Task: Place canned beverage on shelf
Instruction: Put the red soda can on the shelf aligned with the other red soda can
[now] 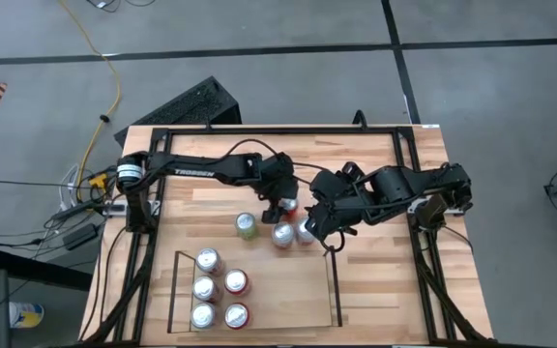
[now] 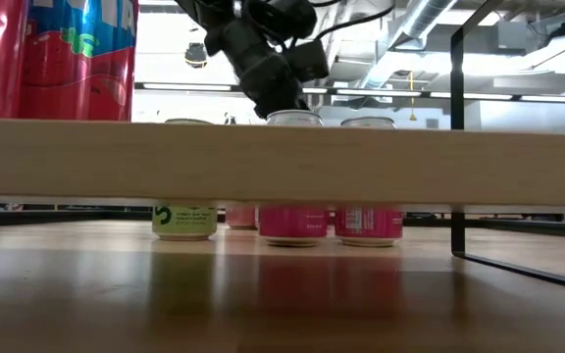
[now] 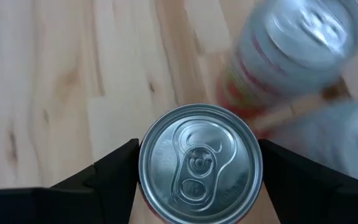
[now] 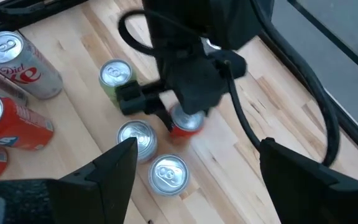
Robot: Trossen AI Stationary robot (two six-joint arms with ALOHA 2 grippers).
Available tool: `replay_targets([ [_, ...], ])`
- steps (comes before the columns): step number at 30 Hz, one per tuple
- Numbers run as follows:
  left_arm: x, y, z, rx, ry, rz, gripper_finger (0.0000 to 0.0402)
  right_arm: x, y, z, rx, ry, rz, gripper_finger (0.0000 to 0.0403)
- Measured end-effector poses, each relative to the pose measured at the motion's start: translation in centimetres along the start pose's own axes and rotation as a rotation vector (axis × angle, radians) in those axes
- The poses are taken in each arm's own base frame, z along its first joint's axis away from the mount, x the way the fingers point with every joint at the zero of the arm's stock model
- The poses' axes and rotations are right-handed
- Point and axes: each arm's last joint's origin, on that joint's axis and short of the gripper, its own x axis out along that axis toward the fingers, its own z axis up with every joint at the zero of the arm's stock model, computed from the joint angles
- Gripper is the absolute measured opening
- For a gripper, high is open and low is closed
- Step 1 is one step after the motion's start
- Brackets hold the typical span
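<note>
Can (image 3: 199, 163) straddled by downward-pointing left gripper (image 3: 199, 171), grip unclear; right gripper (image 4: 194, 168) spread, hovering.

An industrial lab: concrete floor (image 1: 278, 24), trailing cables (image 1: 95, 145), exposed ceiling ducts (image 2: 430, 20).

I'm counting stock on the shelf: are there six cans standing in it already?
No. The high view shows five cans inside the shelf, while the green can and three others stand outside it.
</note>
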Motion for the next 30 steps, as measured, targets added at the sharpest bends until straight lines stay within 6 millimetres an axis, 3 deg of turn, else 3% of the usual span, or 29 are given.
replay_targets([
  [11, -7.6, -0.8, 2.0, 0.029, -0.130, 0.147, 0.0272, -0.1, 0.0, 0.0, -0.038, -0.015, -0.011, 0.0310],
  [16, -12.7, -1.9, 2.2, 0.030, -0.197, 0.155, 0.0272, -0.1, 0.0, 0.0, -0.047, -0.028, -0.025, 0.0310],
  [20, -16.6, -3.4, 2.0, 0.010, -0.254, 0.160, 0.0272, -0.1, 0.0, 0.0, -0.066, -0.028, -0.025, 0.0310],
  [24, -20.9, -5.7, 1.9, 0.125, -0.378, 0.076, 0.0272, -0.1, 0.0, 0.1, -0.091, -0.041, -0.033, 0.0310],
  [30, -25.2, -8.7, 1.1, 0.201, -0.494, -0.004, 0.0272, -0.3, 0.6, 0.4, -0.089, -0.084, 0.007, 0.0310],
])
